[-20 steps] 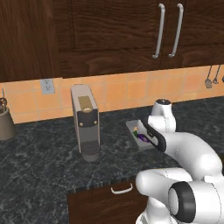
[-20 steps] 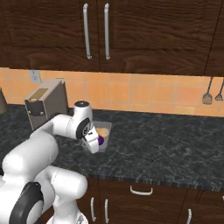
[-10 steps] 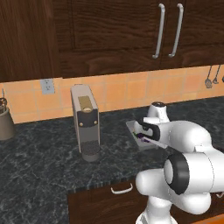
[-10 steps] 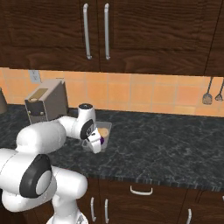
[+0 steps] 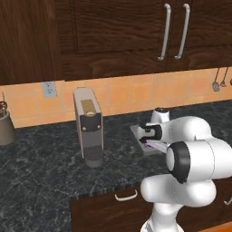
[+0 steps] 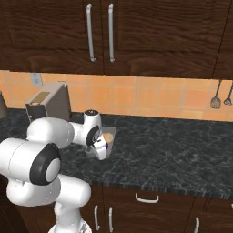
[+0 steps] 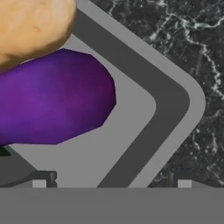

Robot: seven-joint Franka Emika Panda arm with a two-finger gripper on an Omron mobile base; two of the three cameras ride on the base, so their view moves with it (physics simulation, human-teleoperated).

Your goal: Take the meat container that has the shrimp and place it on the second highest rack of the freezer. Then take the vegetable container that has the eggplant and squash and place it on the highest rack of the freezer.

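The vegetable container (image 7: pixel 175 105) is a shallow grey tray on the dark counter, seen from very close in the hand view. In it lie the glossy purple eggplant (image 7: pixel 57 103) and the tan squash (image 7: pixel 30 24), side by side. My gripper (image 7: pixel 111 181) hovers low over the tray's corner, open, its fingertips (image 7: pixel 43 178) wide apart with nothing between them. From the base, the gripper (image 6: pixel 101 146) hangs over the container (image 6: pixel 110 132), where the squash (image 6: pixel 108 138) peeks out. In the left base view the hand covers most of the container (image 5: pixel 136 130). The freezer and the meat container are out of view.
A grey coffee machine (image 5: pixel 89 126) stands left of the tray on the counter (image 6: pixel 173 154). A utensil holder (image 5: pixel 5 128) sits at the far left. Ladles (image 6: pixel 220 98) hang on the tiled wall at right. Dark cabinets (image 5: pixel 136 31) run above, drawers below.
The arm has folded forward and the hand has come down closer over the vegetable container. The jaws stay open.
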